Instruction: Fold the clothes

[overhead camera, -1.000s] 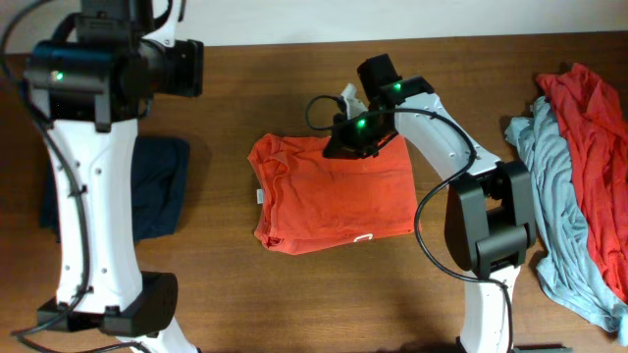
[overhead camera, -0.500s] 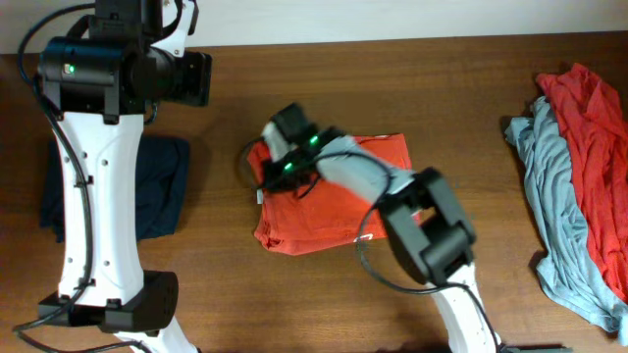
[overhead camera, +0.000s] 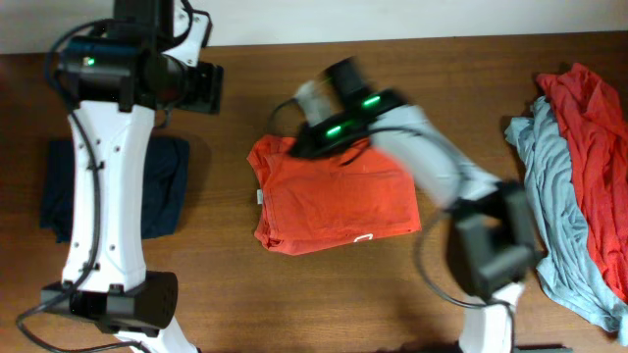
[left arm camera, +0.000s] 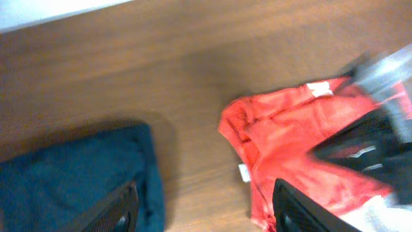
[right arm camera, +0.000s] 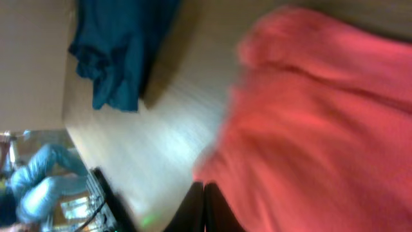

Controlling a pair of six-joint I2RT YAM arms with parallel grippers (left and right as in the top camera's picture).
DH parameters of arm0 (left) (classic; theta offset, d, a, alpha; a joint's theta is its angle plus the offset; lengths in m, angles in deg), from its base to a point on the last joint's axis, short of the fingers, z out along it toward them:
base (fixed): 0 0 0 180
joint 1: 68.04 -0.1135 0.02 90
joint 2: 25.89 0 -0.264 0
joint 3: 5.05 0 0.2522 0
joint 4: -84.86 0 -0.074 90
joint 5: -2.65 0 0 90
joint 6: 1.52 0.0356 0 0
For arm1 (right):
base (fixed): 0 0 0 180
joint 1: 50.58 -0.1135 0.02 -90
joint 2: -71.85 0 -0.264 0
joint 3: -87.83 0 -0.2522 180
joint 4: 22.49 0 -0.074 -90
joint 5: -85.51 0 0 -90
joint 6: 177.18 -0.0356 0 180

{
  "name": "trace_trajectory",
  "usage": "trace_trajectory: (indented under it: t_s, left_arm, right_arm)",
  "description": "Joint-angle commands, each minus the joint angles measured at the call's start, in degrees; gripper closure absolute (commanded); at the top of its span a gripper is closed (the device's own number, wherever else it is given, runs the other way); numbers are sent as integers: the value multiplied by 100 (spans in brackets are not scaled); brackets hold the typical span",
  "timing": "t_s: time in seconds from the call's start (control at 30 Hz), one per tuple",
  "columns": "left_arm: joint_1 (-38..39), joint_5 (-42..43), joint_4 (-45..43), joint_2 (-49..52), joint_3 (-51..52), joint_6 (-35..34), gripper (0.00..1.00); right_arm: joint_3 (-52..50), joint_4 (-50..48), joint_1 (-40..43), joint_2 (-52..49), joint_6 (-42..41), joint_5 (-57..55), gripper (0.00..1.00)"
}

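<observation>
An orange shirt [overhead camera: 334, 201] lies folded flat at the table's middle. It also shows in the left wrist view [left arm camera: 290, 142] and the right wrist view [right arm camera: 322, 116]. My right gripper [overhead camera: 306, 106] is blurred with motion over the shirt's top left corner; its fingers [right arm camera: 205, 206] are shut with no cloth seen between them. My left gripper [overhead camera: 204, 86] hangs at the back left, between the orange shirt and a folded dark blue garment [overhead camera: 162, 186]. Its fingers [left arm camera: 206, 216] are wide open and empty.
A loose pile of red cloth [overhead camera: 589, 127] and light blue cloth [overhead camera: 554, 206] lies at the right edge. The dark blue garment also shows in the wrist views [left arm camera: 64, 174] [right arm camera: 122, 45]. The table [overhead camera: 245, 294] is brown wood.
My right arm swept left across the orange shirt, then swung back toward its top edge. My left arm drifted to the right. The shirt stayed in place.
</observation>
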Motion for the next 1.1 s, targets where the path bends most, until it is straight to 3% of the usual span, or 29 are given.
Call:
trace_trajectory:
  t_s: [0.0,0.03,0.17,0.37,0.53,0.7,0.83,1.07]
  left_arm:
    - [17,1141,-428,-35,881,389,34]
    - [39,1338,-645,-35,1163,466,34]
    - [293,1812,-1836,-13,2673,844,52]
    - [695,1808,-2979,122,4256,1718,58]
    - [824,1757,-3779,352,5001,1965,61]
    - [820,1119,-4120,815,5084,1755,67]
    - [820,623,-4258,1130,5084,1635,69]
    - [796,-527,-4358,1412,5082,929,71]
  right_arm:
    - [94,708,632,446,33,-697,96]
    - [94,986,774,448,33,-824,96]
    - [55,2225,1167,328,85,-1718,96]
    - [-603,2662,1084,254,531,-2597,96]
    - [-1556,2149,1099,254,529,-2911,96]
    - [-2570,505,1099,254,533,-2988,96]
    - [-3163,-273,1099,254,511,-3206,96]
    - [-3438,444,1207,254,-713,-4798,96]
